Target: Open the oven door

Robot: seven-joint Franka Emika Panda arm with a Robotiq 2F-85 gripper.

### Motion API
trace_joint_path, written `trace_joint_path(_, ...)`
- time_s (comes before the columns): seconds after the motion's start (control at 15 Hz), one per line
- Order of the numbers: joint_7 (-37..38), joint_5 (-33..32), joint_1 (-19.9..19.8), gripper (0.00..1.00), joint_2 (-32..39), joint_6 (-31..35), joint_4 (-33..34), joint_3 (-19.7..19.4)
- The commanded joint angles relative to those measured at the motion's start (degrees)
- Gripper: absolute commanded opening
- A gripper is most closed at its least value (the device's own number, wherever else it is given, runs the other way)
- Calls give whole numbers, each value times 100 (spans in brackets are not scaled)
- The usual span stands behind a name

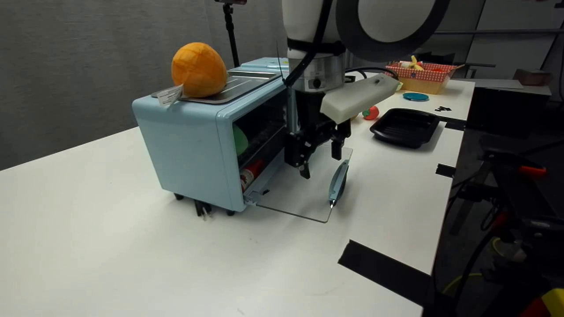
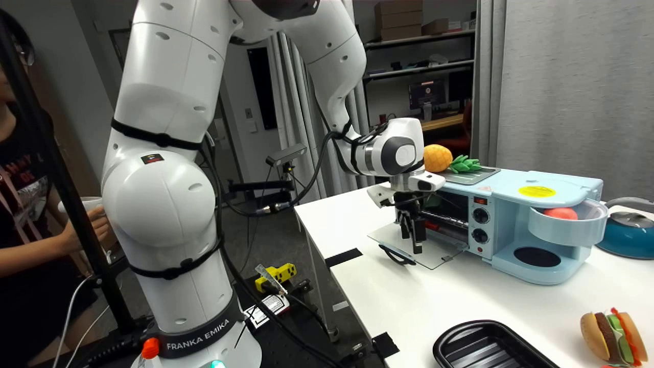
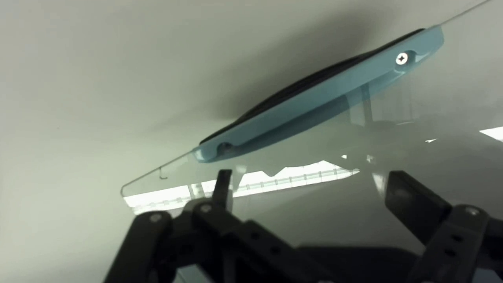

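Note:
The oven door (image 1: 296,198) is folded down and lies nearly flat just above the table; its clear pane also shows in an exterior view (image 2: 438,251) and in the wrist view (image 3: 298,214). Its blue and black handle (image 1: 338,184) is at the outer edge and crosses the upper part of the wrist view (image 3: 322,98). The light blue oven (image 1: 185,147) stands with its front uncovered. My gripper (image 1: 320,166) points down above the pane, between the oven opening and the handle. In the wrist view its fingers (image 3: 309,173) are wide apart with nothing between them.
An orange toy pineapple (image 1: 198,69) rests on a metal tray (image 1: 246,83) on the oven. A red bottle (image 1: 251,174) and a green object (image 1: 239,140) are inside. A black pan (image 1: 405,127), a toy burger (image 2: 613,337) and a teal kettle (image 2: 628,235) are on the table.

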Motion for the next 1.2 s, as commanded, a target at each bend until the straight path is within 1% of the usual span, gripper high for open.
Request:
trace_joint_path(0.0,342,-99,281,100,-27,435,-326,-241)
trace_joint_path(0.4,646,-167,497,100,-263,666,-655,-462)
trace_joint_path(0.6,704,-134,523,100,-353,716,-736,-484)
trace_joint_path(1.13,808,-374,555,100,-465,717,-686,-609)
